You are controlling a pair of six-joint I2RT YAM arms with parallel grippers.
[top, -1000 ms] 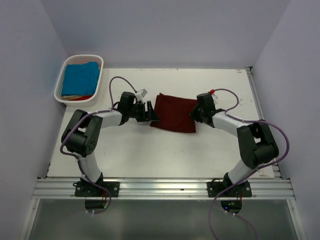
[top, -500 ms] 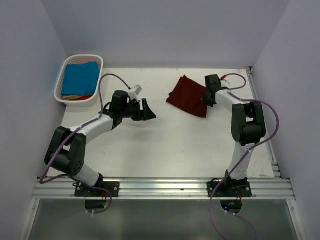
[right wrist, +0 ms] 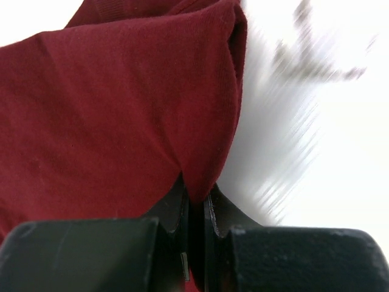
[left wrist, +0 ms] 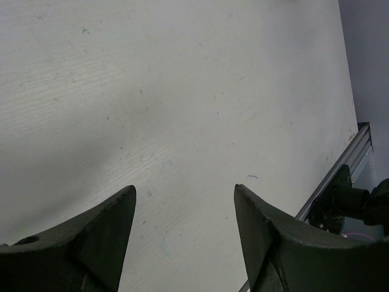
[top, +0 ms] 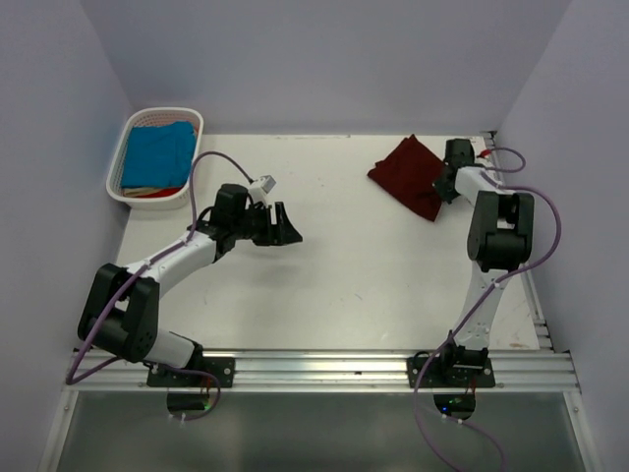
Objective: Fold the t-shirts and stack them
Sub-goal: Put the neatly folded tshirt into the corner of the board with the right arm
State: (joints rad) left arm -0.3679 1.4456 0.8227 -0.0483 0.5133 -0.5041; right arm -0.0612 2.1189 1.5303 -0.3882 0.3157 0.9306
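While the right pincer (right wrist: 196, 191) is clamping down on a folded edge of the maroon t-shirt (top: 408, 177), which way is the cloth actually lying from it? Asking because the next move is hanging on that. (benchrat)

It's trailing off to the left of the jaws. It's sitting on the worktop (top: 344, 295) by the far right corner, with its long axis running slantwise to the far edge and one tip pointing at that edge. The right arm is doing all the work: it's reaching way out along the right edge, stretched nearly straight, wrist turning in toward the cloth. The left pincer (top: 285, 224) is hanging over bare worktop around the middle, jaws spread wide and gripping nothing, well apart from the maroon one. I'm guessing that corner is serving as the stacking spot, so letting go is looking like the next thing. The turquoise t-shirt (top: 157, 155) is waiting in the white basket (top: 118, 162) at the far left corner, and the left arm is sitting much nearer to it. (yam_fan)
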